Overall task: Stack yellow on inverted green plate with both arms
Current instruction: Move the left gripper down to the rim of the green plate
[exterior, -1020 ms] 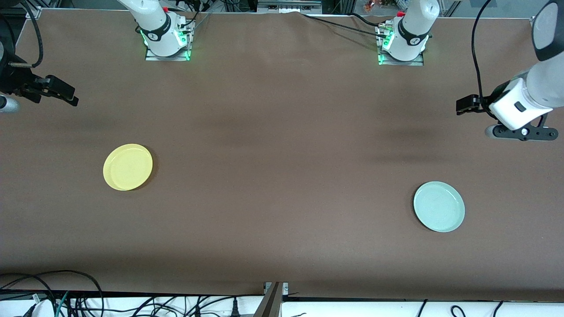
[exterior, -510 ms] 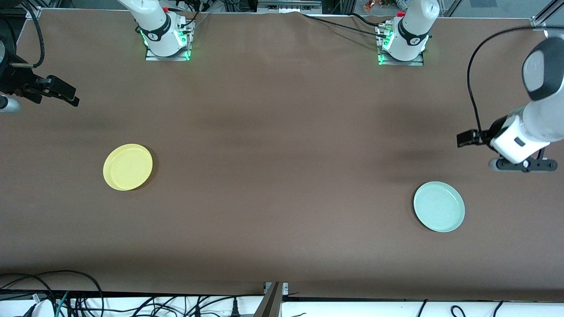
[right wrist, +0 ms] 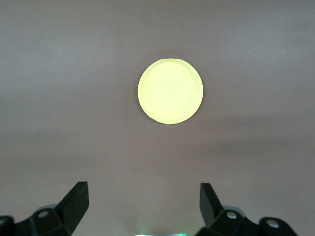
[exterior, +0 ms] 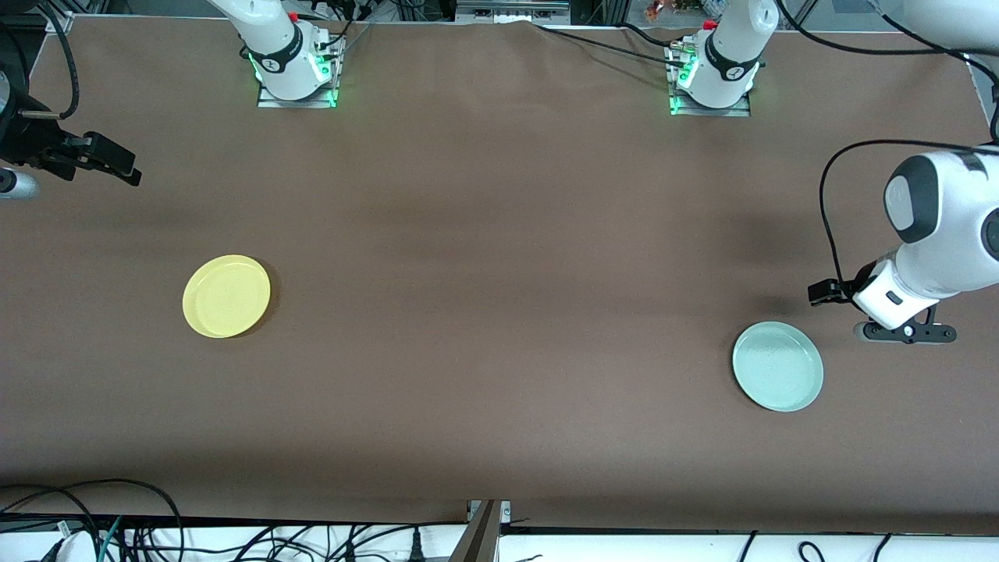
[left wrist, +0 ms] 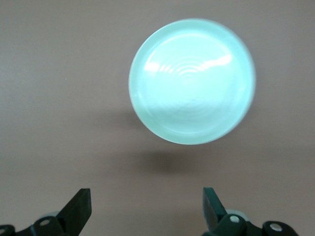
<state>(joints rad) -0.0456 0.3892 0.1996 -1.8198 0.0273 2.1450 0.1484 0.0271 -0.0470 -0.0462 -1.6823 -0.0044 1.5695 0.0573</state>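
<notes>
The yellow plate lies flat on the brown table toward the right arm's end, hollow side up. It also shows in the right wrist view. The pale green plate lies flat toward the left arm's end and fills much of the left wrist view. My left gripper is open and empty, in the air beside the green plate; its open jaws show in the left wrist view. My right gripper is open and empty, waiting well away from the yellow plate; its open jaws show in the right wrist view.
The two arm bases stand at the table's edge farthest from the front camera, with green lights. Cables hang below the table edge nearest the front camera. A wide stretch of bare brown cloth lies between the plates.
The left arm has swung its gripper down over the table toward the green plate. The right arm and both plates have not moved.
</notes>
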